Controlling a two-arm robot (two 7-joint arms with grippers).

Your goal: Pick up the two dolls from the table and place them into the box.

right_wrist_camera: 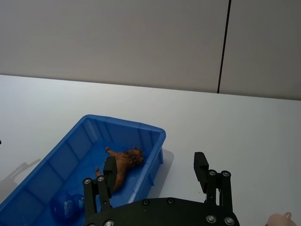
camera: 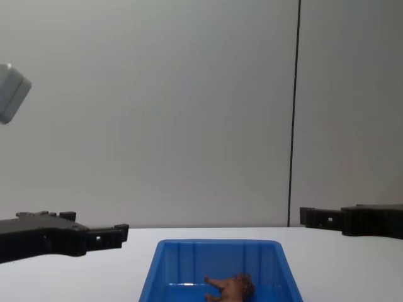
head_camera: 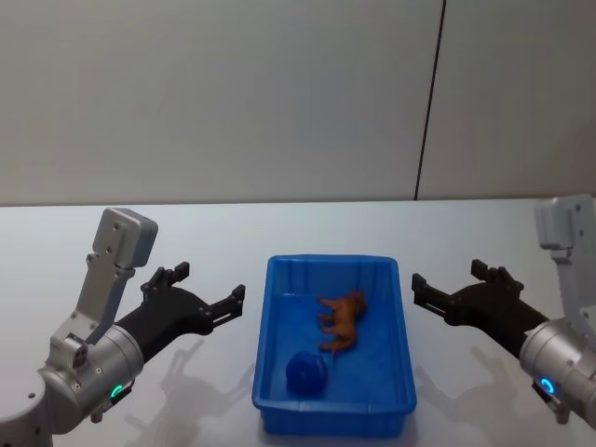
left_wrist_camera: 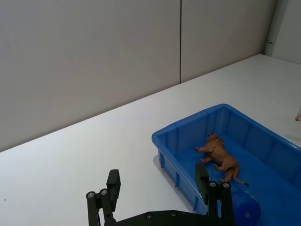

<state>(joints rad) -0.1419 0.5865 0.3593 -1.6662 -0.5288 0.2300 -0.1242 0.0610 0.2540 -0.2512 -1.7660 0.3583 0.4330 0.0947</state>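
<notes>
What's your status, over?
Left gripper and right gripper open, empty, either side of box. Brown doll, blue doll both inside it. Nothing blocking.

The head view looks forward and down onto the plain white flat table [head_camera: 205,233], with the bright blue plastic rectangular box [head_camera: 333,260] centred low in it. The chest view sits lower, looking nearly level across the table at the pale grey wall [camera: 157,113], and catches the box's far end. Each wrist view looks out over its own black claw, the left claw [left_wrist_camera: 157,173] and the right claw [right_wrist_camera: 154,160], from opposite sides near the box. All four share the box's inside.
</notes>
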